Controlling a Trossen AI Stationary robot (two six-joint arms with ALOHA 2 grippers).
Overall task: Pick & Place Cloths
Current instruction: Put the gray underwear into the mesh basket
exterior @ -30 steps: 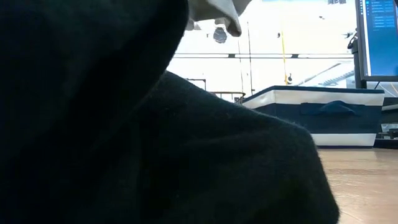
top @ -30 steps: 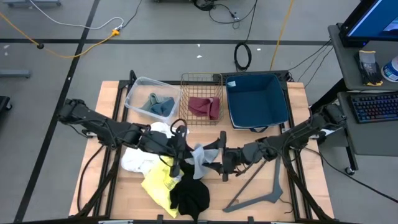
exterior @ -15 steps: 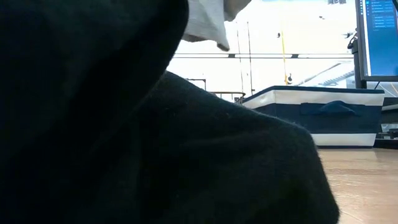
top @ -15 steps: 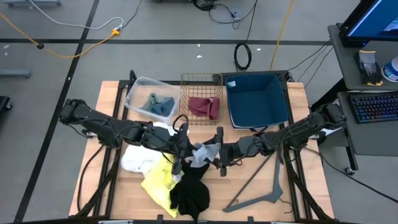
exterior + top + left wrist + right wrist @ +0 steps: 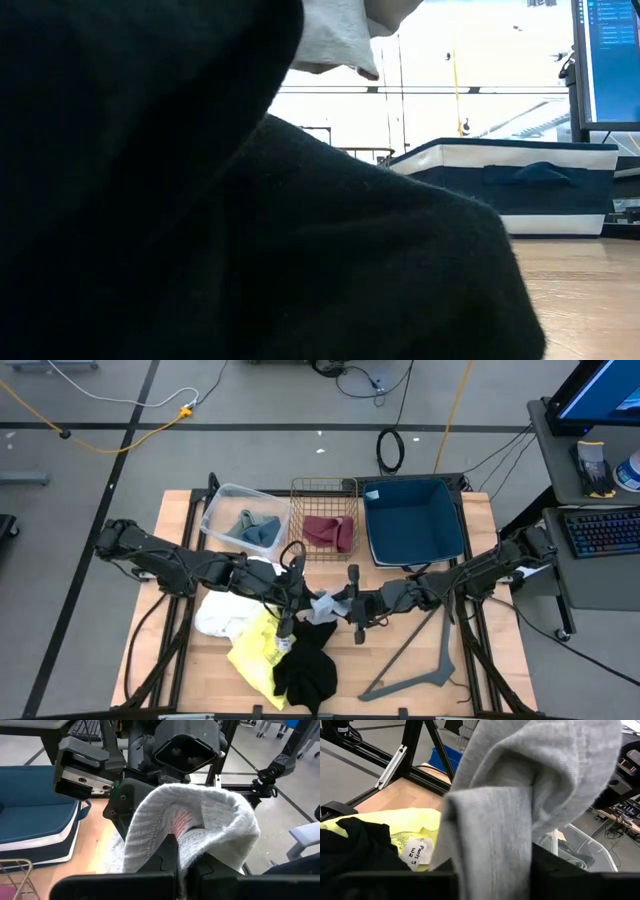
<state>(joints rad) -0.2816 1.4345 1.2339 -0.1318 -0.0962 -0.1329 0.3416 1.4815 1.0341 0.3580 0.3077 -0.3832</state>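
Grey knitted cloth (image 5: 322, 606) hangs above mid-bench, held between both claws. Left claw (image 5: 297, 603) is pressed together, pinching the cloth's left part; its wrist view shows the fabric (image 5: 200, 827) folded over the dark fingers. Right claw (image 5: 345, 606) meets the same cloth from the right; its wrist view shows the grey fabric (image 5: 520, 810) draped down between its fingers, the jaws drawn in upon it.

Other cloths:
- large white cloth (image 5: 225, 615) lies on the wooden bench (image 5: 150, 660) left of centre, beneath the left arm
- yellow cloth (image 5: 255, 652) lies near of the white one, touching it; it carries a small white label (image 5: 417, 854)
- black cloth (image 5: 308, 670) lies at the near edge, overlapping the yellow cloth's right side, and fills most of the low view (image 5: 250, 230)
- teal-blue cloth (image 5: 256, 527) lies in the clear plastic tub (image 5: 222, 500) at far left
- maroon cloth (image 5: 328, 533) lies in the wire basket (image 5: 322, 488) at far centre

Navy fabric bin (image 5: 415, 520) stands far right. Grey plastic clothes hanger (image 5: 425, 665) lies near right
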